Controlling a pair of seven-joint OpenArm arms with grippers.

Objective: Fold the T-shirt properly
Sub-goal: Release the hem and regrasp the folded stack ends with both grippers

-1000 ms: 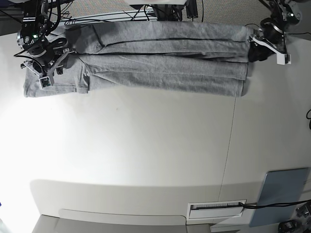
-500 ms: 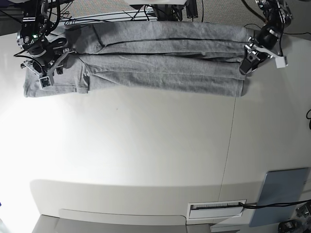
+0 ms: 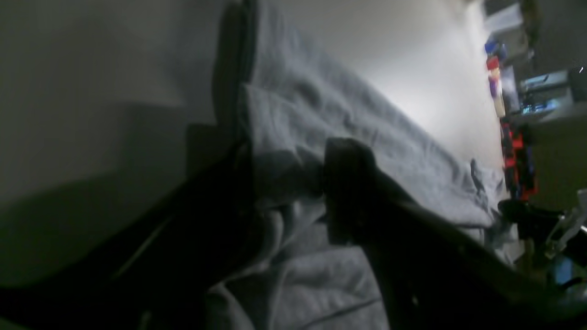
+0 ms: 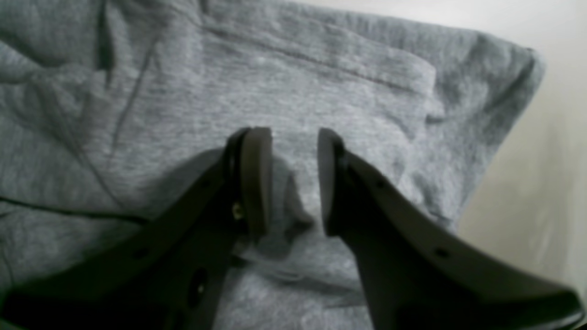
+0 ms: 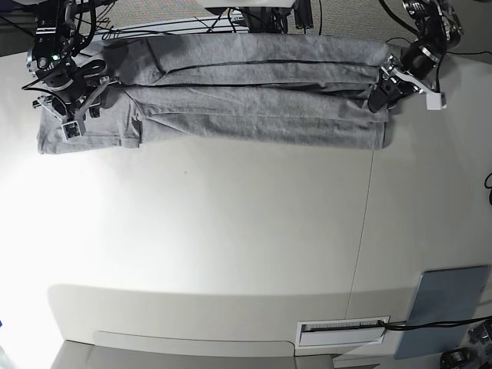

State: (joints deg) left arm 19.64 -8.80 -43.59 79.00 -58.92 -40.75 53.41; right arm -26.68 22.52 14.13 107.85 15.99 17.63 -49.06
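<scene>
You are working with the T-shirt (image 5: 254,96) lying as a long grey band along the far edge of the table (image 5: 231,231), already doubled lengthwise into stacked layers, one sleeve spreading at its left end. The right gripper (image 4: 286,176) is standing low over that left end, its jaws parted with a small ridge of cloth rising between them; whether they are actually pinching it you cannot tell from the wrist view. The left gripper (image 5: 378,98) is pressing in at the right end, jaws apart and straddling the layered hem, not visibly clamped on anything. Judge the cloth as light, soft and limp: it is going to sag, drag and let its layers slide apart unless you are catching the full stack. Taking hold at the two end edges, through every layer, looks the safest, since a grip on the top ply alone would probably peel the fold open. The far edge of the table is running just behind the shirt, with cables (image 5: 192,27) beyond it, so there is little room that way. Nearer you, the white surface is giving wide room for swinging the ends over, well apart from the blue-grey pad (image 5: 444,307) at the near right corner
</scene>
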